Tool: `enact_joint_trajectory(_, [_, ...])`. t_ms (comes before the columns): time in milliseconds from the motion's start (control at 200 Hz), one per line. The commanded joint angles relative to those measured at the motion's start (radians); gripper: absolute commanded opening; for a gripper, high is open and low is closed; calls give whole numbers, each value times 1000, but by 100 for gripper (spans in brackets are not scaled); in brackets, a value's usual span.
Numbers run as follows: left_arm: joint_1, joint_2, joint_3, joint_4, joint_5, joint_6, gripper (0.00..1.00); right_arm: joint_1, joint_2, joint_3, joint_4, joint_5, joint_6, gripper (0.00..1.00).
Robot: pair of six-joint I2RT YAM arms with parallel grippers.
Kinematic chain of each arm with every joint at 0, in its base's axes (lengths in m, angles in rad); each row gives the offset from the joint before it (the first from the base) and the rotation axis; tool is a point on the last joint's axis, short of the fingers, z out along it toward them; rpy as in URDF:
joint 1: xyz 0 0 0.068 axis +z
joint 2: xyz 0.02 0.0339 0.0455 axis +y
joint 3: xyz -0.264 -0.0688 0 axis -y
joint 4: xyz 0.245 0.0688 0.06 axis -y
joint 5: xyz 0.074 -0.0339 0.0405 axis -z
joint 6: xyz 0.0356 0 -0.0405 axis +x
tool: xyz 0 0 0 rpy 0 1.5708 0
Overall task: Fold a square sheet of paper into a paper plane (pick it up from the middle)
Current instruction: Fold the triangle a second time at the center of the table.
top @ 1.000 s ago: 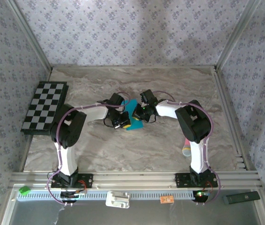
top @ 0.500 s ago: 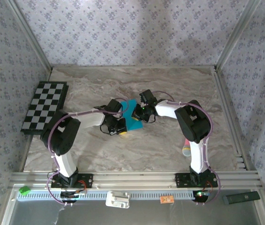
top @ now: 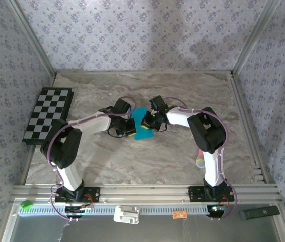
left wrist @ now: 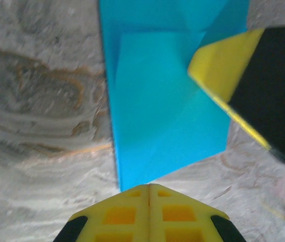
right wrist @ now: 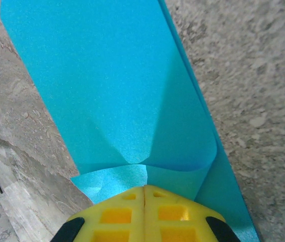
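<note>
Jaws: left and right pairs both shut, gripping nothing, right tips pressing the thin teal-blue creased paper sheet (top: pixel 143 132) mid grey marbled table (top: pixel 183 96). Could drag and skew the crease through uneven pressure.

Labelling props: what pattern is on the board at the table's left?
Black-and-white checks on the board, clearest from the top external view.
</note>
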Motion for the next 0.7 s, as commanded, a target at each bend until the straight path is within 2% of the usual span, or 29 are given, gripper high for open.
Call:
enact_joint_trajectory(0, [7,52,28,23,-11,-13,0,3,79,-22,-117,84,-7,4])
enact_joint_trajectory(325, [15,116,21,16,-19,-15,0,-1,42,-9,-67,52,-55,3])
enact_joint_trajectory(510, [19,119,0,-21,-49,-9,0,-17,-30,11,-37,28,-189,4])
enact_joint_trajectory(695, [22,118,-4,-32,-61,4,0,-25,-80,-46,3,-37,-319,4])
